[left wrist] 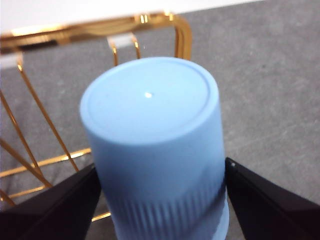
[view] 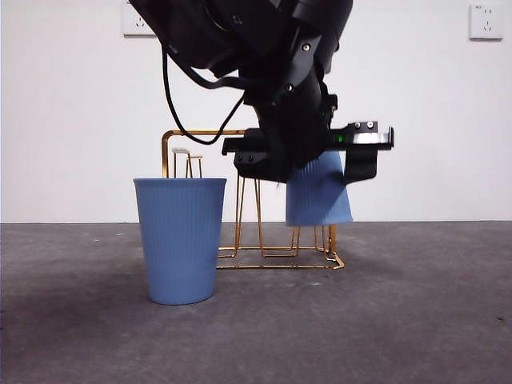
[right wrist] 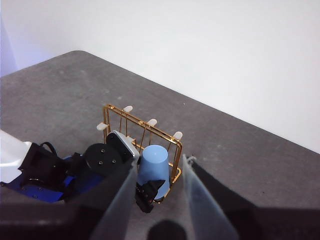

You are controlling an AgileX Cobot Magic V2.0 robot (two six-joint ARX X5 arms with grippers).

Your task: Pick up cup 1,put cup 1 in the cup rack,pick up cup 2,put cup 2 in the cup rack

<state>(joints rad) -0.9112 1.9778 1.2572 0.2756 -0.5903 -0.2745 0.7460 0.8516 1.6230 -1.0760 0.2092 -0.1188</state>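
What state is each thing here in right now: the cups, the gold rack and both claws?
Blue cup at the rack: upside down, over a prong, being let go.
Standing blue cup: upright on the table, untouched.
Cup rack: upright, one prong under the upside-down cup, the others bare.
Left claw: opening to let go of the upside-down cup.
Right claw: open, holding nothing, high above.

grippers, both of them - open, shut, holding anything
Left gripper: opening to let go of an upside-down blue cup at the cup rack.
Right gripper: open, holding nothing.

no readable text, labels or numbers
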